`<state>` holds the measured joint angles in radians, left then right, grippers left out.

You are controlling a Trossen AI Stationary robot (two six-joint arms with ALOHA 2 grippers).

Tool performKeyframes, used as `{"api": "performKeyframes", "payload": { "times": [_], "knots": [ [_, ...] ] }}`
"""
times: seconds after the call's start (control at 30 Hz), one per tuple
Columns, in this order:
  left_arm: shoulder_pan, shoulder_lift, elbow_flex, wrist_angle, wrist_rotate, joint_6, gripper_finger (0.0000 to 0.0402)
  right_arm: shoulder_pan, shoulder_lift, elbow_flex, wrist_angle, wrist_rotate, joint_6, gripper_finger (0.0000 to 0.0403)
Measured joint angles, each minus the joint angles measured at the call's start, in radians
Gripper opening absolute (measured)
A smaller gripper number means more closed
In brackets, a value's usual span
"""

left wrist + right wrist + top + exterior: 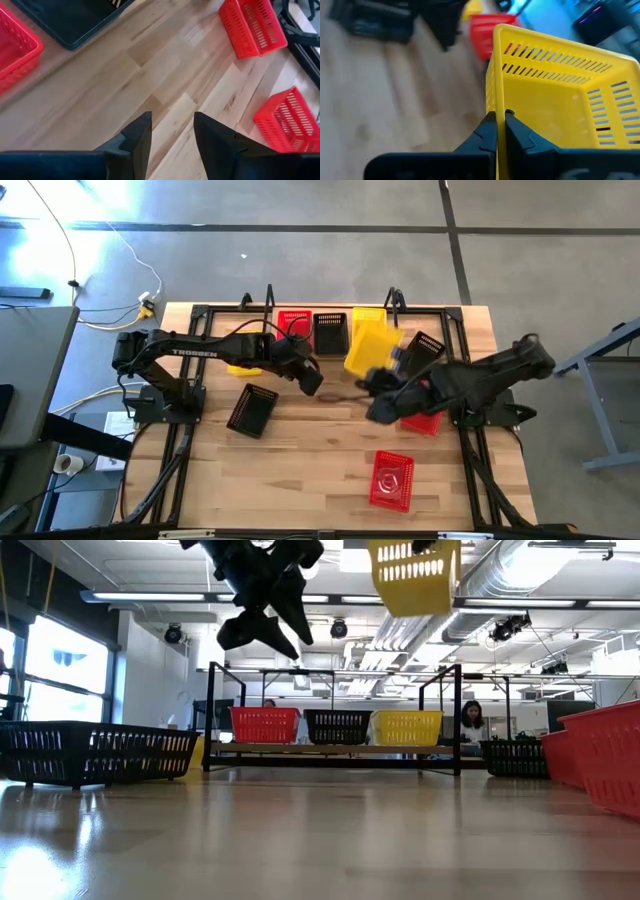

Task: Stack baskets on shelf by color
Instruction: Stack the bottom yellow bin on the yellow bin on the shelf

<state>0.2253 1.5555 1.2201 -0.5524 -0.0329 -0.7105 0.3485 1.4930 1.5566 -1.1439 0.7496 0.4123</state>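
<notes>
Baskets are sorted by colour here, and the yellow basket (pixel 560 95) now in the air is the one being moved: the right gripper (pixel 500 122) has its fingers pinched shut on that basket's rim wall, one finger inside and one outside, so the basket hangs tilted off the claw and clear of the table. Ahead of the claw stands the shelf (pixel 335 750), with a red basket (pixel 265 725), a black basket (pixel 338 726) and a yellow shelf basket (pixel 408 727) side by side on its plank, each starting a colour pile. In the high view the carried basket sits just short of the yellow one, which suggests it is being brought there to nest into it. The left gripper (pixel 172 132) hangs over bare table beside the right claw, fingers apart and holding nothing, probably waiting for its next pick. Loose red baskets (pixel 252 25) lie beyond it, and a loose black basket (pixel 252 409) lies on the table behind it.
</notes>
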Motion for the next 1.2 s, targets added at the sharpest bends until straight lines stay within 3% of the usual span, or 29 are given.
{"api": "performKeyframes", "payload": {
  "times": [0.17, 0.37, 0.53, 0.87, 1.2],
  "knots": [
    [0.0, 0.0, 0.0, -0.003, 0.0, 0.008, 0.0136, -0.078, -0.074, 0.0, -0.001, 0.035, -0.132, 0.0],
    [0.001, 0.0, 0.0, -0.003, -0.001, 0.008, 0.0136, -0.186, -0.116, 0.0, 0.001, 0.001, -0.259, 0.0],
    [0.001, 0.0, 0.0, -0.003, -0.001, 0.008, 0.0136, -0.284, -0.117, -0.03, 0.089, -0.118, -0.398, 0.0],
    [0.002, 0.0, 0.0, -0.004, -0.004, 0.026, 0.0136, -0.473, -0.24, -0.362, 0.511, -0.412, -0.713, 0.0],
    [0.004, 0.0, 0.0, -0.003, -0.004, 0.026, 0.0136, -0.609, -0.253, -0.465, 0.591, -0.585, -0.866, 0.0]
  ]
}}
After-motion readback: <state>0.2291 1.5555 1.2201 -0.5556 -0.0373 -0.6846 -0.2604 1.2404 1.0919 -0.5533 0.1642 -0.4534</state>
